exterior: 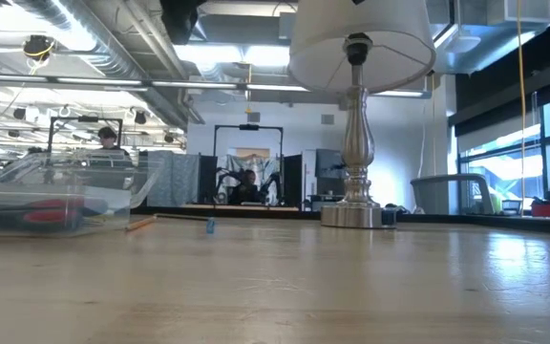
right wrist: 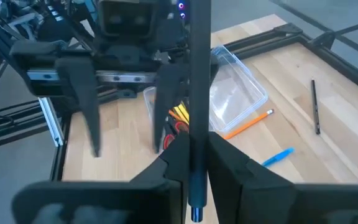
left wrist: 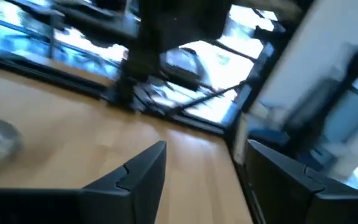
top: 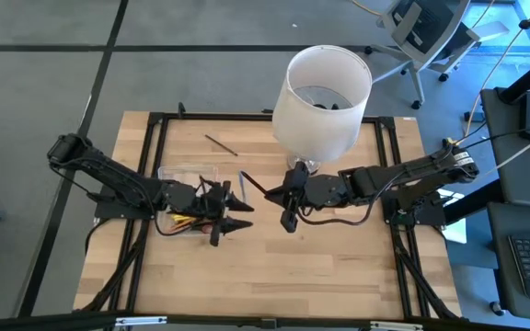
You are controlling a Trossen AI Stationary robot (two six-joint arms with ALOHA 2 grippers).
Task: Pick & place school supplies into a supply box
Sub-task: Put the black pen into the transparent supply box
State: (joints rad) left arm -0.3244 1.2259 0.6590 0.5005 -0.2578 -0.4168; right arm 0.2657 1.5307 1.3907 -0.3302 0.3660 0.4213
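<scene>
- Left gripper [top: 233,215] hangs over the table's left half, just past the end of the supply box [top: 184,175]; my view from the right wrist shows its two fingers [right wrist: 91,106] spread well apart with nothing between them
- From its own wrist camera I get the two dark fingertips [left wrist: 143,171] over bare wood, with the lamp's base at the left edge and the table frame behind; the picture is smeared and the box is out of its frame
- Right gripper [top: 287,217] sits near the table's middle, in front of the lamp [top: 323,92], clamped on a dark pen [right wrist: 197,93] that stands upright between the fingers and is cut off by the picture's upper edge
- Supply box is clear plastic, so from overhead I can barely trace its rim, and the left arm covers most of it
- Inside it I make out yellow pencils [right wrist: 180,113] and something red beside them; from table height a red shape [exterior: 41,212] shows through the wall, and I cannot tell what it is
- Orange pencil [right wrist: 248,125] lies on the wood, touching or just beside the box's long side; I cannot tell which
- Blue pen [right wrist: 275,158] lies near it, apart from the box
- Dark pencil [top: 220,144] lies alone farther back, well apart from the rest
- Lamp's shade hides the table strip beneath it from above, and only its base [exterior: 356,216] and stem are plain at table height
</scene>
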